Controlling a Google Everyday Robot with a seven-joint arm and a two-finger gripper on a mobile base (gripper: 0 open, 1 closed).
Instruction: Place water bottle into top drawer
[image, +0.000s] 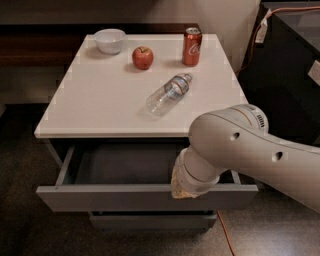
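**Camera view.** We look down on a white surface (95, 102) that tops a grey drawer unit. The water bottle (169, 94) lies on its side right of the surface's centre, with its cap toward the far right corner and its base toward the near edge. It rests apart from every other object, and nothing grips it.

Along the far edge we see, from left to right, a white bowl (110, 40), a red apple (143, 57) and an upright red soda can (192, 46). The can is the object nearest the bottle's cap.

The top drawer (115, 198) is pulled out beneath the near edge of the surface, and we see its shallow grey interior with nothing lying in the visible part. A lower drawer (150, 220) shows below it, closed.

The robot arm (250, 155) enters from the right and bends down in front of the unit. The gripper (180, 187) is at the arm's pale end, low against the right part of the open drawer's front panel and well apart from the bottle. We cannot tell whether the jaws are wide or narrow.

An orange cable (227, 239) runs across the floor at lower right, and a black cabinet (287, 75) stands to the right of the surface.
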